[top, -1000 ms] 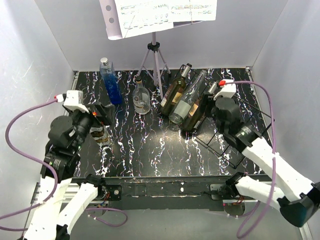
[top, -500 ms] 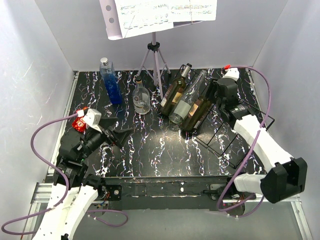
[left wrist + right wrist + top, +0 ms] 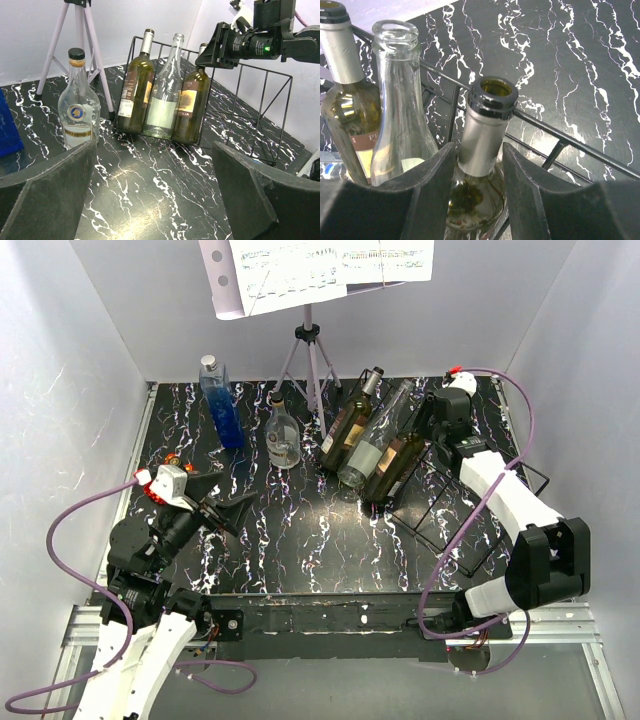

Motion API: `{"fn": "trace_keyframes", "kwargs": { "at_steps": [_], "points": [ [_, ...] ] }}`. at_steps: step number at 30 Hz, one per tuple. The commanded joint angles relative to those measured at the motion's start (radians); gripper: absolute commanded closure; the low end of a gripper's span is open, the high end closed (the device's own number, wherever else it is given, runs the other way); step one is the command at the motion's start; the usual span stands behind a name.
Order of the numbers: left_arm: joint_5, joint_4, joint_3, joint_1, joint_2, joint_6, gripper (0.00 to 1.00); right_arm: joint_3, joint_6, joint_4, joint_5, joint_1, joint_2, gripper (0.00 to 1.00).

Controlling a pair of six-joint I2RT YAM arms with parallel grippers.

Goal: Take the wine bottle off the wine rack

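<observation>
The black wire wine rack [image 3: 470, 510] stands at the right of the table and holds three leaning bottles: a dark one [image 3: 348, 425], a clear one [image 3: 376, 435] and a brown one [image 3: 400, 462]. My right gripper [image 3: 428, 420] is at the rack's far top. In the right wrist view it [image 3: 479, 150] is open and straddles the silver-foiled neck of the brown bottle [image 3: 485, 125]; the left finger is close against the neck and the right finger stands a little off. My left gripper [image 3: 155, 190] is open and empty, high over the table's left, facing the rack [image 3: 260, 100].
A blue bottle [image 3: 222, 405] and a clear round-shouldered bottle [image 3: 282, 435] stand at the back left. A grey tripod music stand [image 3: 310, 350] stands behind them. White walls close in both sides and the back. The rack's right bays hold no bottles.
My right gripper has moved back and down to the rack's top and now straddles the brown bottle's neck. My left arm has pulled back toward the near side.
</observation>
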Motion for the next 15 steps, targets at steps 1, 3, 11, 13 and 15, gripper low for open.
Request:
{"fn": "trace_keyframes", "kwargs": {
  "at_steps": [1, 3, 11, 13, 15],
  "points": [
    [-0.064, -0.020, 0.010, 0.002, 0.000, 0.003, 0.02, 0.058, 0.012, 0.088, -0.024, -0.014, 0.031, 0.50],
    [-0.091, -0.029, 0.015, 0.000, 0.000, 0.005, 0.02, 0.066, 0.006, 0.095, -0.027, -0.015, 0.045, 0.52],
    [-0.167, -0.057, 0.021, 0.002, 0.002, 0.005, 0.02, 0.063, -0.041, 0.140, -0.070, -0.015, 0.024, 0.86],
    [-0.185, -0.058, 0.022, 0.002, -0.003, 0.005, 0.02, 0.046, -0.055, 0.157, -0.095, -0.015, -0.014, 0.95],
    [-0.200, -0.061, 0.022, 0.002, -0.006, 0.003, 0.02, 0.032, -0.067, 0.165, -0.140, -0.015, -0.056, 0.99]
  ]
}}
